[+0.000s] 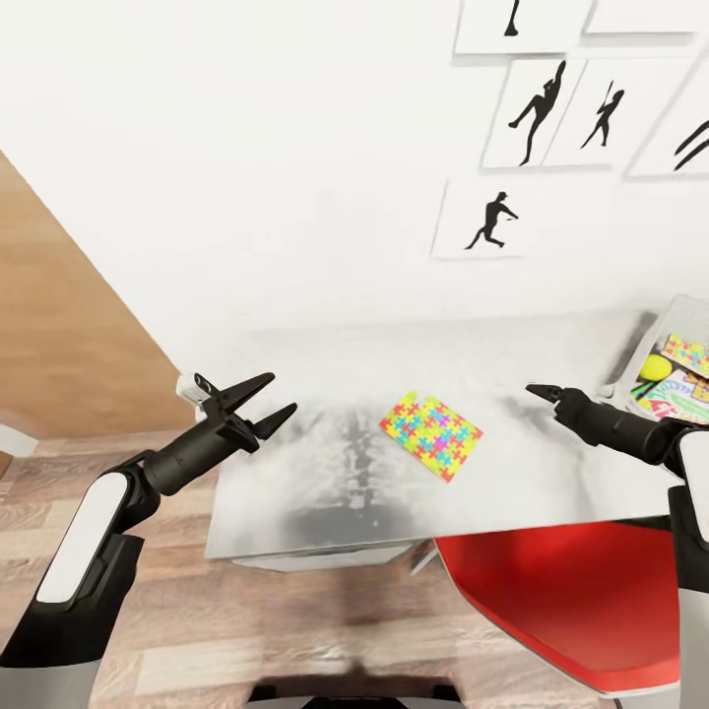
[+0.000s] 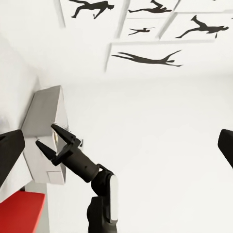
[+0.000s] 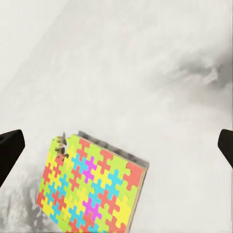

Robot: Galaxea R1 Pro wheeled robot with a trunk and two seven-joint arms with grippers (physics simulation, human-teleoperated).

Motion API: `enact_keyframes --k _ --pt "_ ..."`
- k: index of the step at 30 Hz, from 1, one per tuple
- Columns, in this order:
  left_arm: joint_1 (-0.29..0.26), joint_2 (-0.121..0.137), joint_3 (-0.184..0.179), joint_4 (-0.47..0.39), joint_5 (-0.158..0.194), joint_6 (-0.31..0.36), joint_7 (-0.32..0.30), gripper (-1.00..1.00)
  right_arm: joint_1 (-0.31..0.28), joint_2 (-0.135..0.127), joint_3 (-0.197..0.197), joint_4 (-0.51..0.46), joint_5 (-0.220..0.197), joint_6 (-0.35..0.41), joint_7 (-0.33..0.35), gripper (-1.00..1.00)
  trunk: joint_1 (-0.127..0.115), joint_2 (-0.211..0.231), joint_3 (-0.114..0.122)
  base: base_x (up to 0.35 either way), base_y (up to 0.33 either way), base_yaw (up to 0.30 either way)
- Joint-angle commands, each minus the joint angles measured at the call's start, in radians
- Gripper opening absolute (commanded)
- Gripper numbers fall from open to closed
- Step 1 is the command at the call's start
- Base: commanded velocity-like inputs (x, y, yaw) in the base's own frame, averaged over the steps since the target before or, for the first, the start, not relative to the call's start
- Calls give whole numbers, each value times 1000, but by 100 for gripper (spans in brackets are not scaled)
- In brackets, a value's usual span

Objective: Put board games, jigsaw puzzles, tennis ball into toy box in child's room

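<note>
Black, two-fingered right hand (image 1: 540,391) hovers over the pale grey tabletop (image 1: 325,492), holding nothing. In the head view its fingers look close together, yet in the right wrist view the two dark fingertips sit at opposite edges, so I read the jaws as spread wide. The remaining jigsaw puzzle (image 1: 431,434) lies flat on the tabletop, inboard of this hand, toward the robot's left and slightly nearer the robot, apart from the fingers. Its long axis runs diagonally across the tabletop. In the right wrist view the puzzle (image 3: 90,187) lies between and ahead of the fingertips.

Left hand (image 1: 266,399) is also empty, jaws parted, poised above the left end of the tabletop. The right hand stands nearer the puzzle than the left.

Toy box (image 1: 654,330) sits at the tabletop's far right, just beyond the right hand. Inside: the tennis ball (image 1: 654,368), a second puzzle sheet (image 1: 686,354), printed game boxes (image 1: 679,399).

Judgement: right arm suits the pick, since it lies between puzzle and box. A thin flat sheet calls for an edge grip.
</note>
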Motion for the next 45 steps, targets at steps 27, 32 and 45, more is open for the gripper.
enact_keyframes --k 27,32,45 --pt "1 8 6 0 -5 0 -5 100 86 17 112 -8 -20 3 1 100 1 -2 0 26 5 -17" --pt "1 10 8 0 -6 0 -5 100 100 18 132 -11 -26 3 1 100 1 -2 0 2 0 -1" --pt "5 14 11 1 -7 0 -6 100 112 19 168 -9 -78 3 0 100 1 -2 0 0 0 0"
